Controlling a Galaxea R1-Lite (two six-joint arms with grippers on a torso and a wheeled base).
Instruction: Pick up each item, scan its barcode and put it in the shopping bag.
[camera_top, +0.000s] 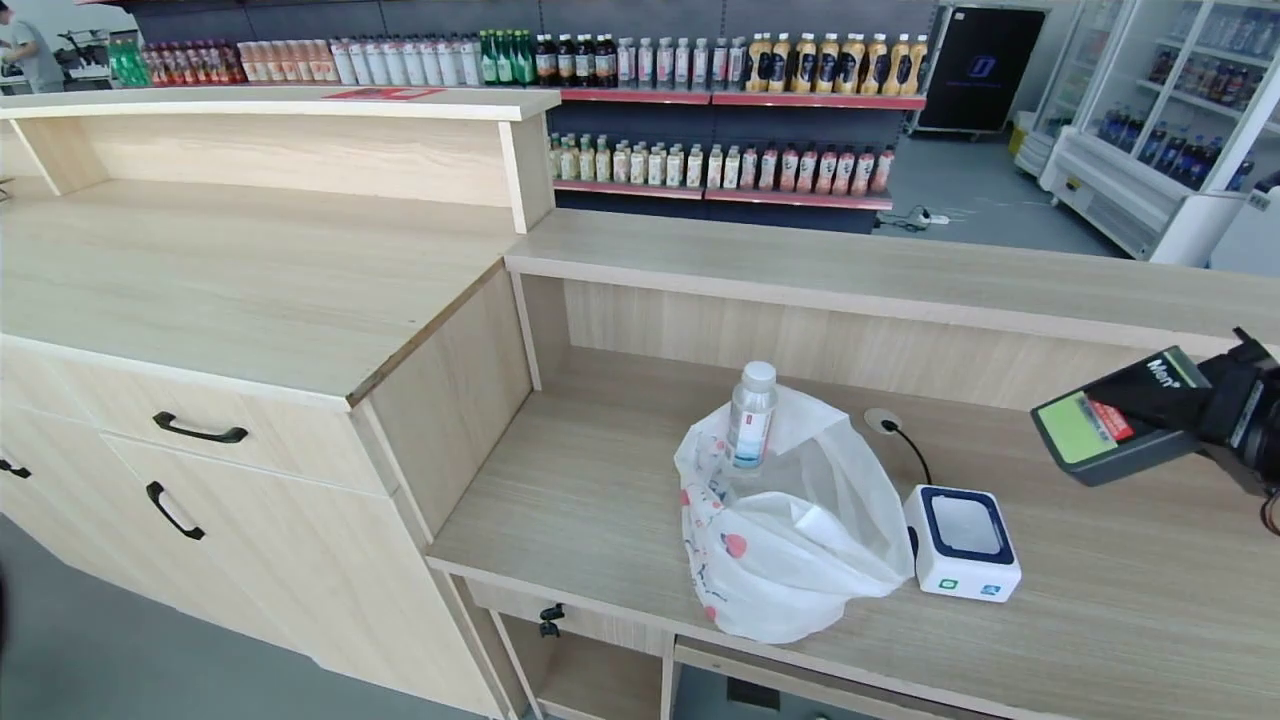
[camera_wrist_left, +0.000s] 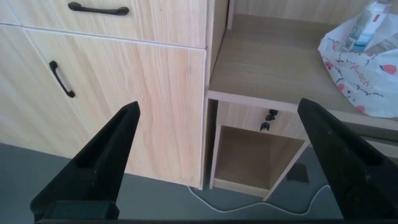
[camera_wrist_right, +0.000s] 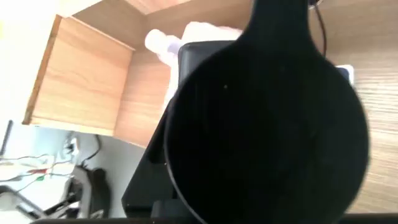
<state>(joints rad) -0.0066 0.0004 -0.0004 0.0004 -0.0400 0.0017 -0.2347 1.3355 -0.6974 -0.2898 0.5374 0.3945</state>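
Observation:
A white shopping bag (camera_top: 790, 530) with red prints stands open on the lower counter (camera_top: 580, 490). A clear bottle (camera_top: 752, 415) with a white cap stands upright in the bag. Right of the bag sits a white scanner (camera_top: 962, 540) with a dark-framed window. Above the counter's right end, my right gripper (camera_top: 1225, 405) is shut on a black box (camera_top: 1120, 420) with a green face, held up and to the right of the scanner. That box (camera_wrist_right: 267, 124) blocks most of the right wrist view. My left gripper (camera_wrist_left: 217, 155) hangs open and empty, low beside the cabinet front, with the bag (camera_wrist_left: 367, 68) farther off.
A taller counter (camera_top: 250, 270) with drawers and black handles (camera_top: 200, 433) stands to the left. A raised ledge (camera_top: 880, 270) backs the lower counter. A black cable (camera_top: 910, 450) runs from a hole to the scanner. Shelves of bottles (camera_top: 720, 110) stand behind.

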